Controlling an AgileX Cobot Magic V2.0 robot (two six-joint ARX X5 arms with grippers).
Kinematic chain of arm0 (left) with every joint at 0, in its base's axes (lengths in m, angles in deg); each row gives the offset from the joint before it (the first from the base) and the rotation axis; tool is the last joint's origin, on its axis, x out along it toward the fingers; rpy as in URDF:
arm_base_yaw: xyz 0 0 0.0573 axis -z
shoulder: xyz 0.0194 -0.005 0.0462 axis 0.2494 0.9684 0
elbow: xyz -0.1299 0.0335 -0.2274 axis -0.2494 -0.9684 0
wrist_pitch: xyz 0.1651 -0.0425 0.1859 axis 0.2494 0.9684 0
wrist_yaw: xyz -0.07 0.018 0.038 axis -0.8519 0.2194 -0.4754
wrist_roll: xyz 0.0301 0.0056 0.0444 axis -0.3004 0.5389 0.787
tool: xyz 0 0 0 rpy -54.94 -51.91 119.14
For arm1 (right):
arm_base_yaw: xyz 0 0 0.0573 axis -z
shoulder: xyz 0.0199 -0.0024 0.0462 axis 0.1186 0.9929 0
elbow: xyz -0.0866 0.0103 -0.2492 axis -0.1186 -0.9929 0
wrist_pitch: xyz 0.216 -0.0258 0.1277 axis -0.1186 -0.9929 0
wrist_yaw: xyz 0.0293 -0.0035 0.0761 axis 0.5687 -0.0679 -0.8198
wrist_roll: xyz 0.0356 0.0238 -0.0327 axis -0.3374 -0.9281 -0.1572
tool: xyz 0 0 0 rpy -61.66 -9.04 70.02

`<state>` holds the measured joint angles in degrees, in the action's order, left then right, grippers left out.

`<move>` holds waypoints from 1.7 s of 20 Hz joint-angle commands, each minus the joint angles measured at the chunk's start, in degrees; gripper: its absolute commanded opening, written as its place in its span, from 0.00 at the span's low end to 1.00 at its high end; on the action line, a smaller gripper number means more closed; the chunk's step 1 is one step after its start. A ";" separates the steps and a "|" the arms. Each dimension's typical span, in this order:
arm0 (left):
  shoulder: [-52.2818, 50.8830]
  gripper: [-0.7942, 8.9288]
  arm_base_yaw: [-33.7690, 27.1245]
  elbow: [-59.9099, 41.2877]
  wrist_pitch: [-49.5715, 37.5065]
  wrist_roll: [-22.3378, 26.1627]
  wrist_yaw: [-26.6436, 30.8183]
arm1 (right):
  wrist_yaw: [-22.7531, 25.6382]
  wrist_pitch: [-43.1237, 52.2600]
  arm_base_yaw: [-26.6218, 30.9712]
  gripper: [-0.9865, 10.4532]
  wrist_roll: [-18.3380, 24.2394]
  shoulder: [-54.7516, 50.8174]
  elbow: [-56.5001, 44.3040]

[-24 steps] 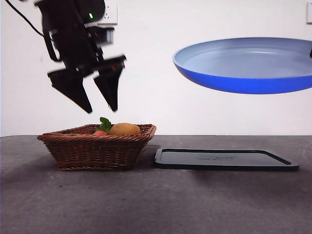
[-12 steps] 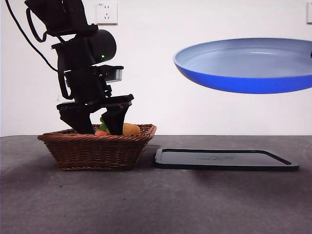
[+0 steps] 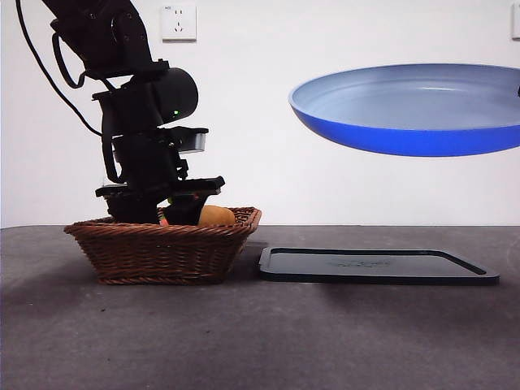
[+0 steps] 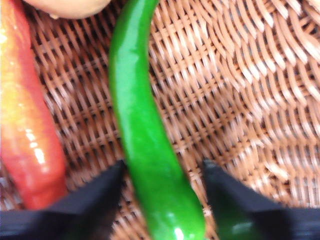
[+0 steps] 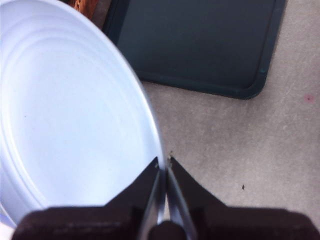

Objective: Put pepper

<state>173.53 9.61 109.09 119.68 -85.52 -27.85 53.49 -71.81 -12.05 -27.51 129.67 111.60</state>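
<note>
At far left of the front view, the left gripper [image 3: 166, 213] is lowered into a brown wicker basket [image 3: 162, 248] standing on the grey worktop [image 3: 260, 341], its tips hidden below the basket rim. From the left wrist view, the jaws are seen spread apart, one on each side of the pepper [image 4: 145, 135], not closed on it; whether they touch it cannot be told. The pepper, glossy green and slightly curved, is seen lying on the woven basket floor, between the two jaws. Beside it a long red-orange vegetable [image 4: 27, 115] is seen, also lying in the basket, and a pale rounded item [image 4: 67, 6] is cut off at the frame edge past the pepper's far end. In the front view a round orange fruit [image 3: 216, 216] is visible above the basket rim, just beside the gripper. To the right of the basket, near it, a flat dark tray [image 3: 374, 266] is laid on the worktop. Above the tray, well clear of it, a blue plate [image 3: 410, 110] is held in the air, tilted slightly. The plate's rim is seen pinched by the right gripper [image 5: 163, 167] in the right wrist view, jaws closed tight on the rim, with the tray and worktop visible below.
</note>
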 commanded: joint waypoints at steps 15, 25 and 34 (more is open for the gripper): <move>-16.92 0.22 1.44 1.14 4.83 -0.37 -4.33 | -0.44 3.56 -0.09 0.09 -2.91 7.61 1.14; -21.40 0.22 13.16 1.09 10.27 0.55 -15.08 | -10.88 14.27 -5.66 0.09 -15.10 26.95 1.14; -10.43 0.22 18.36 1.05 10.01 3.39 -9.09 | -10.54 13.09 -7.67 0.09 -14.82 26.99 1.14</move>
<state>162.10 27.36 109.13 129.93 -82.94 -37.11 43.26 -59.04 -19.39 -42.35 156.03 111.60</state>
